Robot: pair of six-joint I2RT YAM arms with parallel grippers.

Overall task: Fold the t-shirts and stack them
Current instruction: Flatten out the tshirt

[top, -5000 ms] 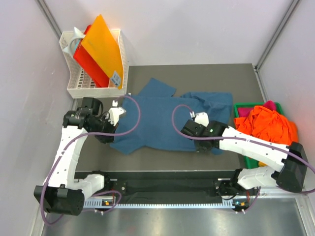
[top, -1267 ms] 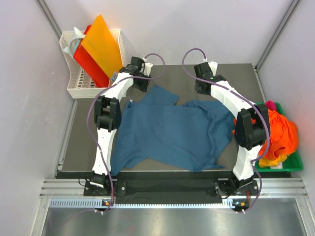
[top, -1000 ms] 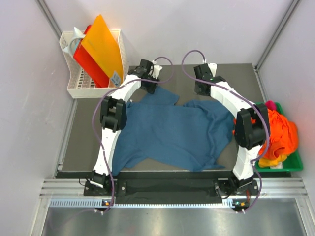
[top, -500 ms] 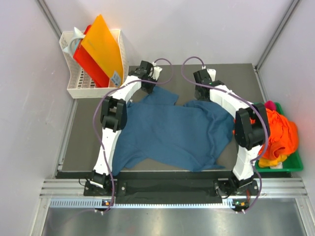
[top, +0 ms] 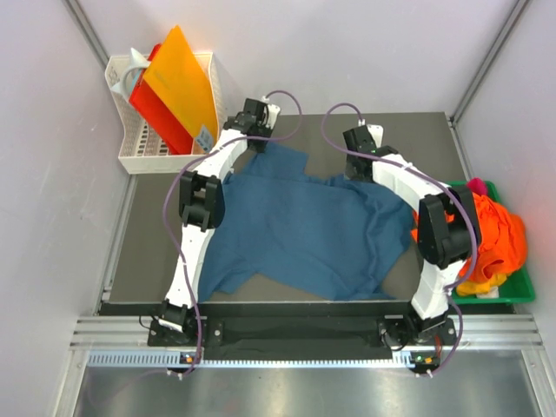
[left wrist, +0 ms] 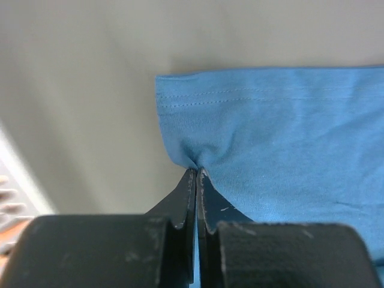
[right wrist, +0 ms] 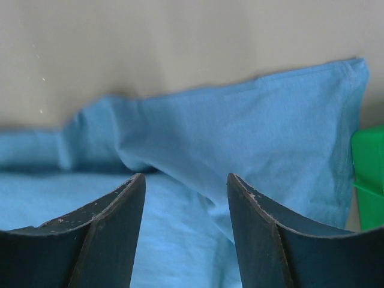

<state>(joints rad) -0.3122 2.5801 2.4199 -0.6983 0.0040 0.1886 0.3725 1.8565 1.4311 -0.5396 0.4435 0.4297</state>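
Observation:
A dark teal-blue t-shirt (top: 304,226) lies spread and wrinkled across the dark table. My left gripper (top: 258,143) is at its far-left corner, shut on a pinch of the hem (left wrist: 180,156); the cloth puckers at the fingertips (left wrist: 197,171). My right gripper (top: 358,169) hovers open over the shirt's far-right edge, and a ridge of blue cloth (right wrist: 240,120) lies between and beyond its fingers (right wrist: 186,180). Orange t-shirts (top: 491,230) are heaped in the green tray (top: 512,295) at the right, with a bit of magenta-pink (top: 476,185) and yellow (top: 473,285) showing.
A white basket (top: 130,161) holding orange and red flat sheets (top: 178,82) stands at the far left, close to the left gripper. The green tray's edge (right wrist: 369,174) shows at the right of the right wrist view. Walls close in the table on three sides.
The left gripper has shut on the shirt's far-left corner and drawn it slightly farther back. The right gripper has dropped nearer, onto the shirt's far edge, now open.

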